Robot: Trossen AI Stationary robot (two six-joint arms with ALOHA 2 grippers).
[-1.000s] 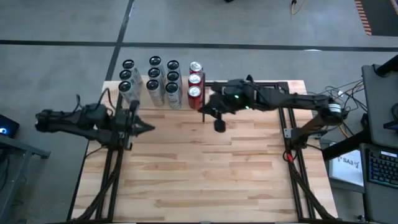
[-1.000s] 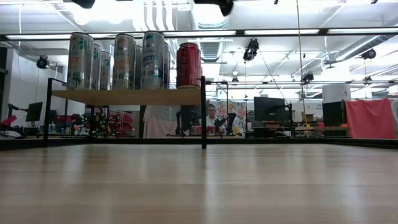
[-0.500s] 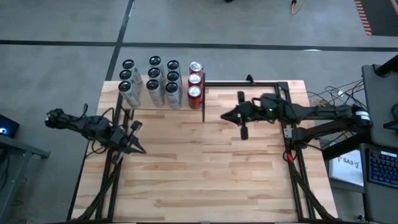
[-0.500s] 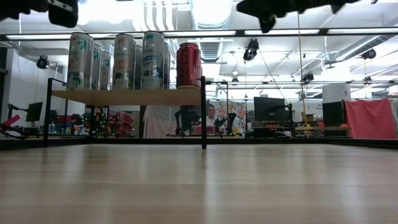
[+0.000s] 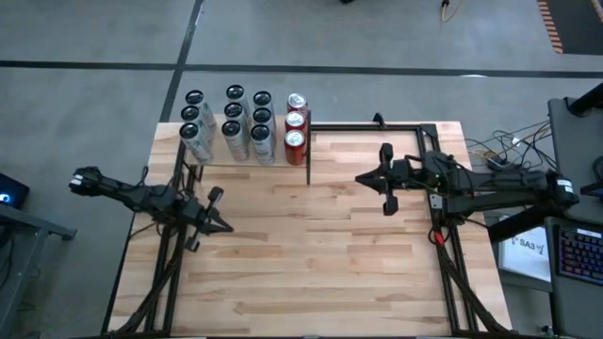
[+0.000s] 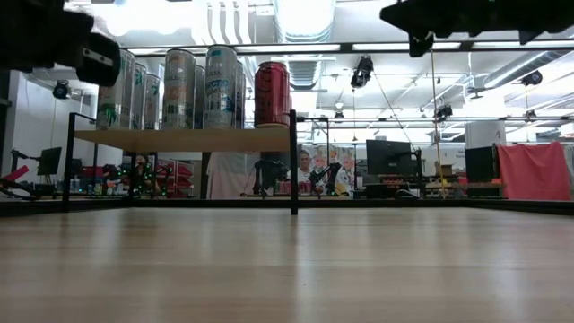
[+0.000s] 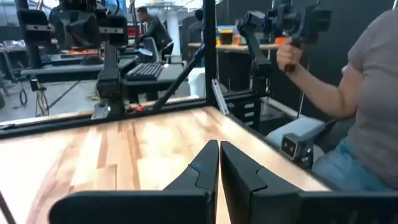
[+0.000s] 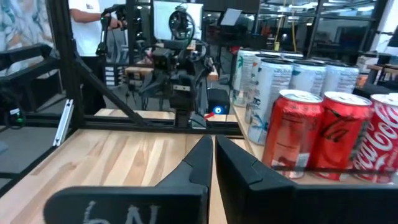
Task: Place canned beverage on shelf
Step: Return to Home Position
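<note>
Cans stand on the shelf, upper left. My left pincer, mid-left, and right pincer, right of centre: both pressed together, empty. Advised: retract high, clear of shelf posts.

Left arm stretched out long, reaching in from the left side. Left gripper points inward, angled slightly toward the near edge; fingers pressed together, nothing between them. Right arm extended likewise from the right side. Right gripper points toward the left arm; fingers closed against each other, empty. Grippers well apart, both carried high.
</note>
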